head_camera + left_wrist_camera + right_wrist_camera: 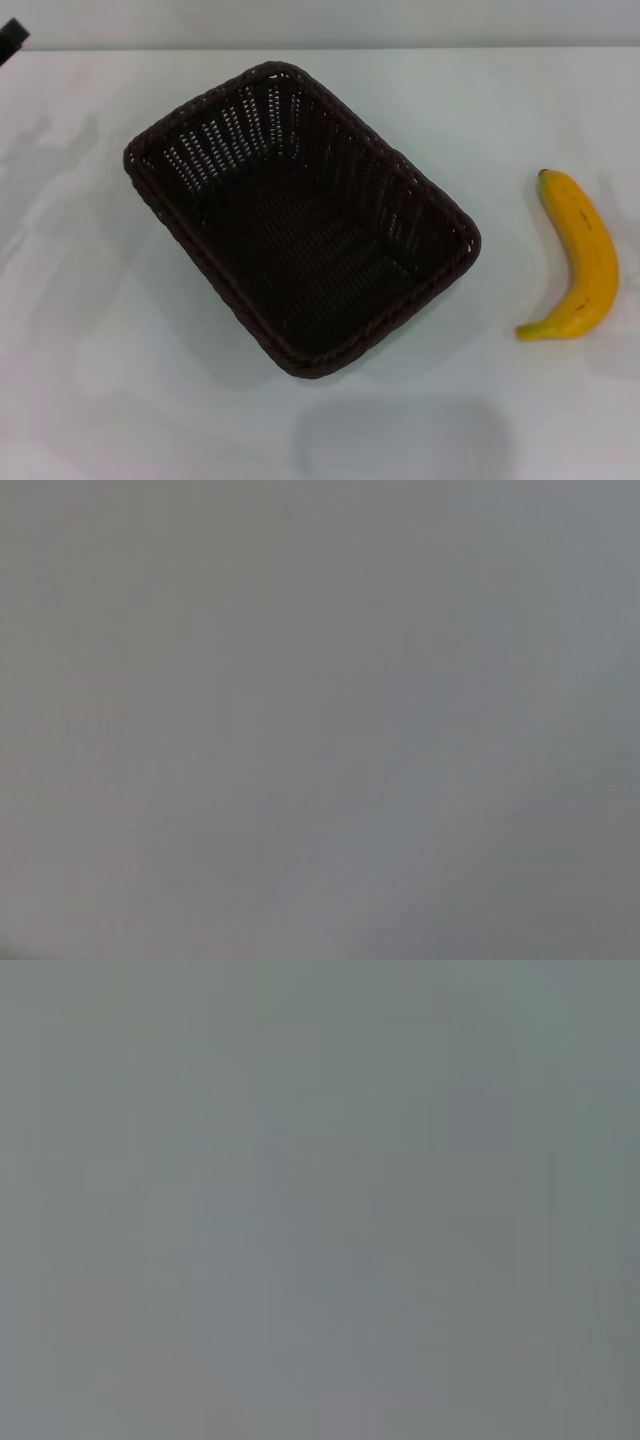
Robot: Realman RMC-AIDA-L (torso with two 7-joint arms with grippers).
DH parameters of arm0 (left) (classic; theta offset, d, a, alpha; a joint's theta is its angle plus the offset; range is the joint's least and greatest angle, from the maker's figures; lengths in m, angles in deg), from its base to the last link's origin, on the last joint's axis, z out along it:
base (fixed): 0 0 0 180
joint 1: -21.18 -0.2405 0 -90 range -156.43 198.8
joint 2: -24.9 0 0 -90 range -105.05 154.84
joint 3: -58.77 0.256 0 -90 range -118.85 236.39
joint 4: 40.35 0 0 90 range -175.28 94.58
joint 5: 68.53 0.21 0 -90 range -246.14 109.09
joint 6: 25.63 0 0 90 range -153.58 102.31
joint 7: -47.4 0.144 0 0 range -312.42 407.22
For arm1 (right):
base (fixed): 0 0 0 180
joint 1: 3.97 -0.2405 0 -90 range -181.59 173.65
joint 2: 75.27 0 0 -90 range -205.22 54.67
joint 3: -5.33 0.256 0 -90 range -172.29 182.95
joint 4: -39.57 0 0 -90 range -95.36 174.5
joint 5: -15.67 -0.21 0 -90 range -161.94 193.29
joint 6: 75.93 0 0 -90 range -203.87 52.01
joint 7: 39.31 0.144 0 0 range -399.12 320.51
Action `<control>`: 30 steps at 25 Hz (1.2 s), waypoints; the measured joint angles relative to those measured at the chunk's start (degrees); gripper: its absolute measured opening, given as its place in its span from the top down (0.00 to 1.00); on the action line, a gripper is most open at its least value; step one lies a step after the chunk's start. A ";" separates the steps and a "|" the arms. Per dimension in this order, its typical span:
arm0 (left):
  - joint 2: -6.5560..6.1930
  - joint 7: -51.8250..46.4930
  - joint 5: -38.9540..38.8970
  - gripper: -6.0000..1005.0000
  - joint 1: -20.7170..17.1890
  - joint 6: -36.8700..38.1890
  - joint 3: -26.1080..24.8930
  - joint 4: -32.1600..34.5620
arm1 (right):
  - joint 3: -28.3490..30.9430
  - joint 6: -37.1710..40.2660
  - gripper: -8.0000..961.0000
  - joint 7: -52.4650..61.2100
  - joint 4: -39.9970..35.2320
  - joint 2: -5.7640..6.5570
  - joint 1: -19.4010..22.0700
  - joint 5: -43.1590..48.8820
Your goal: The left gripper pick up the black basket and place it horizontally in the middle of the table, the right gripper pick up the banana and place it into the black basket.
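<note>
1. Although the black basket point(300, 215) already sits on the white worktop point(90, 400), it lies askew and empty, so by my reading neither step of the task is finished.

2. At the far left edge of the head view, a small black piece in the top corner is probably part of the left end effector point(12, 38); it is well apart from the basket, and I cannot tell how far open it is or whether it has hold of anything.

3. Near the middle of the worktop, a little left of centre, the basket stands open side up. Its long axis runs diagonally, from the far left corner to the near right corner, so it needs turning to lie horizontally.

4. Well to the right of the basket, apart from it, the banana point(578, 260) lies flat on the worktop. Its long axis runs roughly front to back, with one tip at the far end, the other at the near end, and the curve bulging to the right.

5. No right end effector appears in any view, and both wrist views show only featureless grey.
</note>
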 joint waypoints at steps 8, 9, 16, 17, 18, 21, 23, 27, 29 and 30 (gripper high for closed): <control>-11.80 -30.52 34.87 0.18 10.80 -10.54 0.05 5.46 | 0.00 -0.10 0.09 3.26 -0.49 0.00 -0.19 0.41; -12.59 -31.99 37.63 0.18 12.27 -12.08 0.08 5.91 | 0.00 -0.10 0.09 3.37 -0.49 -0.01 -0.30 0.42; -13.05 -38.77 61.05 0.20 23.43 -19.71 0.05 7.91 | 0.00 -0.11 0.09 3.52 -0.22 0.00 -1.34 0.42; -12.70 -38.98 63.79 0.20 24.87 -20.35 0.07 7.90 | 0.00 -0.11 0.09 3.53 -0.17 -0.01 -1.36 0.41; -12.33 -39.06 65.92 0.20 26.21 -20.66 0.06 7.91 | 0.00 -0.10 0.09 3.53 -0.14 -0.03 -1.38 0.41; -11.19 -39.11 70.58 0.21 28.84 -21.02 0.65 7.93 | 0.00 -0.11 0.09 3.54 -0.08 -0.10 -1.45 0.41; -10.24 -38.96 72.33 0.22 29.78 -20.86 1.96 7.94 | 0.00 -0.10 0.09 3.55 -0.01 -0.15 -1.47 0.41; -8.37 -38.84 73.14 0.22 30.22 -18.64 6.48 7.95 | 0.00 -0.10 0.09 3.57 0.34 -0.17 -1.55 0.41; -7.60 -38.69 73.27 0.22 30.12 -17.03 7.64 7.96 | 0.00 -0.11 0.09 3.58 0.40 -0.18 -1.56 0.41; -7.19 -38.50 73.38 0.22 30.04 -16.24 8.00 7.95 | 0.00 -0.11 0.09 3.59 0.42 -0.18 -1.56 0.40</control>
